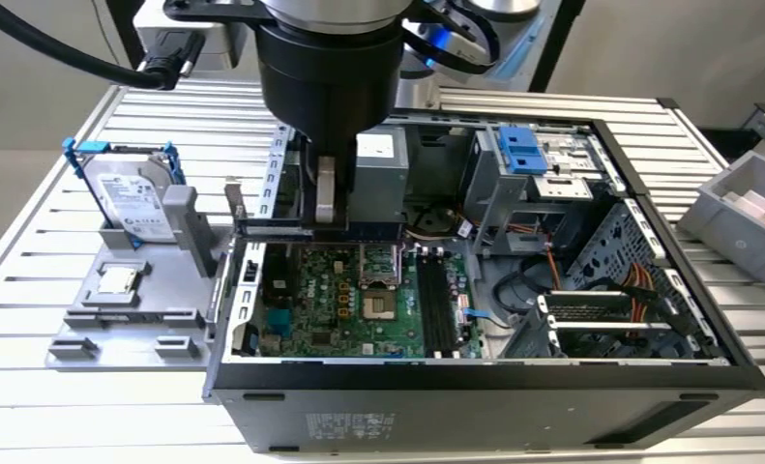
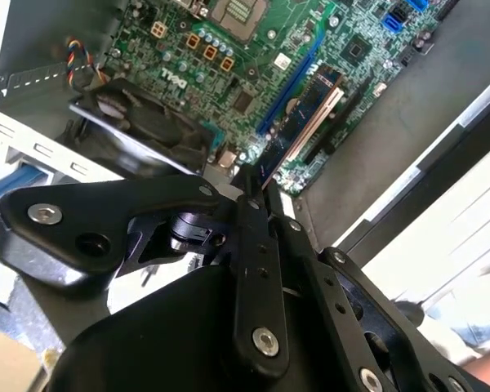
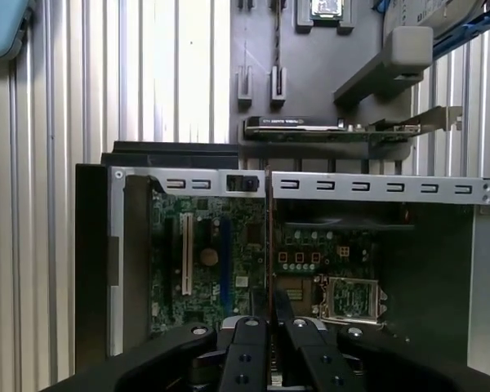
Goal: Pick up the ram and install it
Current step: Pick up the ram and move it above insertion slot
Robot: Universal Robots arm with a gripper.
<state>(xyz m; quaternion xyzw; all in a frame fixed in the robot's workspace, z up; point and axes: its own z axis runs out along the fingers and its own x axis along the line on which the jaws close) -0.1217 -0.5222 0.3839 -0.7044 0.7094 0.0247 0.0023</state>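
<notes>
Over motherboard, ram beside fan

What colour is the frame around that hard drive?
Blue. The frame around the silver hard drive shows best in the exterior view.

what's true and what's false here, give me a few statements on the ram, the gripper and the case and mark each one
1. The gripper is shut on the ram. True.
2. The ram is already seated in one of the long black slots. False: it is held in the gripper, apart from those slots.
3. The hard drive stands in the gray holder outside the case, at the exterior view's left. True.
4. The case is closed up. False: it lies open and the green motherboard shows inside.
5. The gripper hangs over the gray holder. False: it is over the open case.
</notes>
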